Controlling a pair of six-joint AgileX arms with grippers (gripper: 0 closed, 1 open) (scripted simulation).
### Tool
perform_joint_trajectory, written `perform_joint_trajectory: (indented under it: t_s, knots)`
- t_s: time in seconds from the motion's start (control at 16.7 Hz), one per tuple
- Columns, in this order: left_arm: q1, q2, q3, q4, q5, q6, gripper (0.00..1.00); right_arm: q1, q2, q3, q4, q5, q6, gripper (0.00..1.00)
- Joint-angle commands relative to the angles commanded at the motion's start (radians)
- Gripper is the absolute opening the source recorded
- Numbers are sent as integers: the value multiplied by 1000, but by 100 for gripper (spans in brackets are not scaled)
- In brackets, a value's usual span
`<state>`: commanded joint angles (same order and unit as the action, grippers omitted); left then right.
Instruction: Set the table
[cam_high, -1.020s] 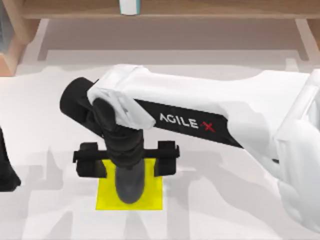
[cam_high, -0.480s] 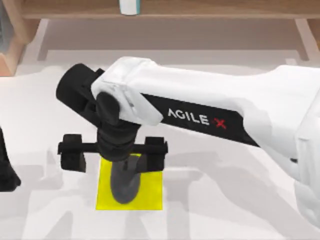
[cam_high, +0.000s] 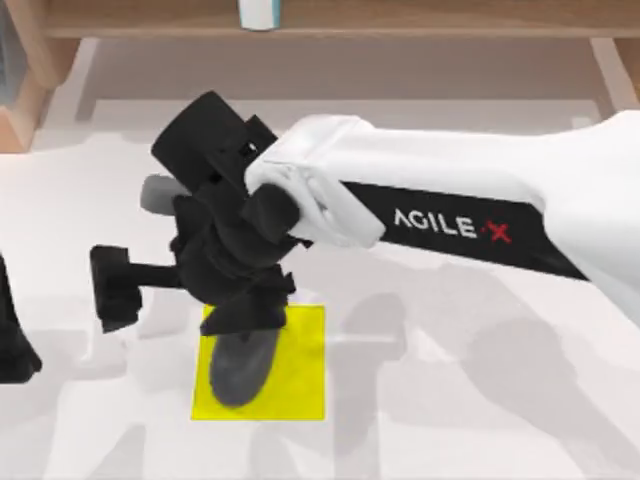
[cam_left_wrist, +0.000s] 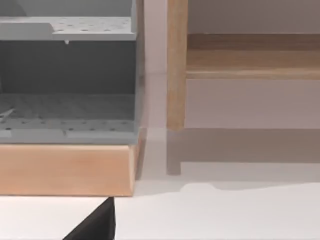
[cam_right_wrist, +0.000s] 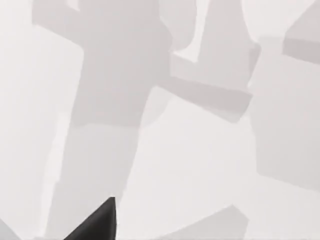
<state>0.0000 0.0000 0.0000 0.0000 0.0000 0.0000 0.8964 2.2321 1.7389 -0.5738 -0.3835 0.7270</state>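
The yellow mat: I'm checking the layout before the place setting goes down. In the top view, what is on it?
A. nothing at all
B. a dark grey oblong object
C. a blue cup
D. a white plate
B: a dark grey oblong object lies on the yellow mat, below the right arm's claw.

My right arm (cam_high: 470, 200) wears a smooth white shell with rounded edges, and a black band along its side carries "AGILE" in white letters and a red X. Its wrist and right hand (cam_high: 190, 300) are matte black, blocky and angular. My left arm (cam_high: 12, 335) is black.
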Motion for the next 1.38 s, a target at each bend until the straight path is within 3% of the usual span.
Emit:
perform_joint_trajectory:
  t_s: [0.36,0.72,1.02,1.38]
  knots:
    - [0,0,0,0,0,0,100,-124,-64,-251,378,-265,-220,100]
    - [0,0,0,0,0,0,100,-323,-132,-545,792,-461,-520,100]
    - [0,0,0,0,0,0,100,-547,-188,-799,1139,-565,-840,100]
    - [0,0,0,0,0,0,100,-867,-246,-1064,1530,-601,-1283,100]
